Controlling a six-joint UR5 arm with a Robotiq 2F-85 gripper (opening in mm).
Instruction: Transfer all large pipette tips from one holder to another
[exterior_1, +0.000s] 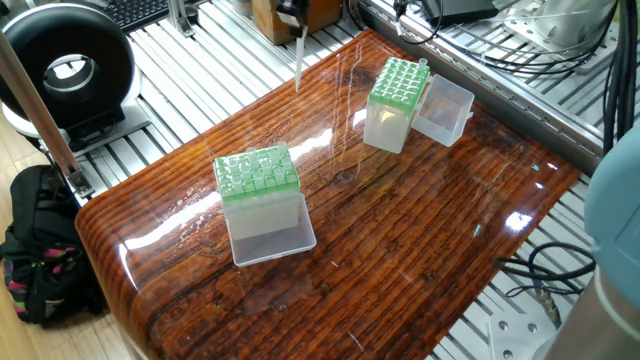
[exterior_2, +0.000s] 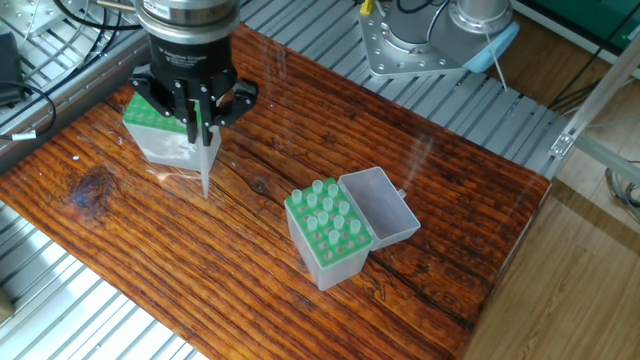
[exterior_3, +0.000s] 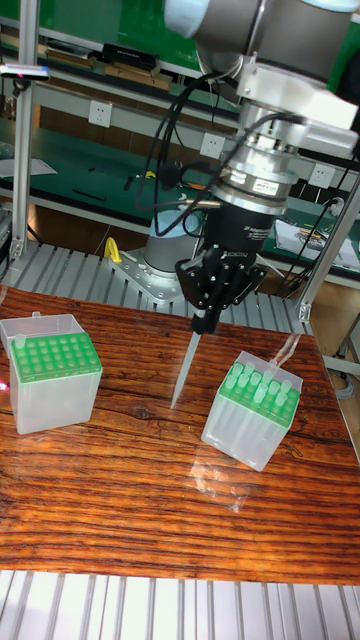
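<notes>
My gripper (exterior_2: 203, 125) is shut on one large pipette tip (exterior_2: 207, 162), a slim whitish tube that hangs point down above the table. It hangs between the two green-topped holders, close to the front of the holder with bare holes (exterior_2: 168, 120). The other holder (exterior_2: 328, 232) has several tips standing in its top. In the tall fixed view the gripper (exterior_3: 205, 322) holds the tip (exterior_3: 186, 365) between the bare holder (exterior_3: 50, 368) and the filled holder (exterior_3: 255, 400). In one fixed view only the gripper's lower end (exterior_1: 291, 12) and the tip (exterior_1: 299, 58) show at the top edge.
Each holder has a clear lid hinged open beside it (exterior_2: 385, 208) (exterior_1: 445, 108). The wooden table top (exterior_2: 470, 210) sits on a slatted aluminium frame (exterior_1: 180, 90). A round black device (exterior_1: 65, 70) and a black bag (exterior_1: 40, 250) lie off the left end. Cables run along the far side.
</notes>
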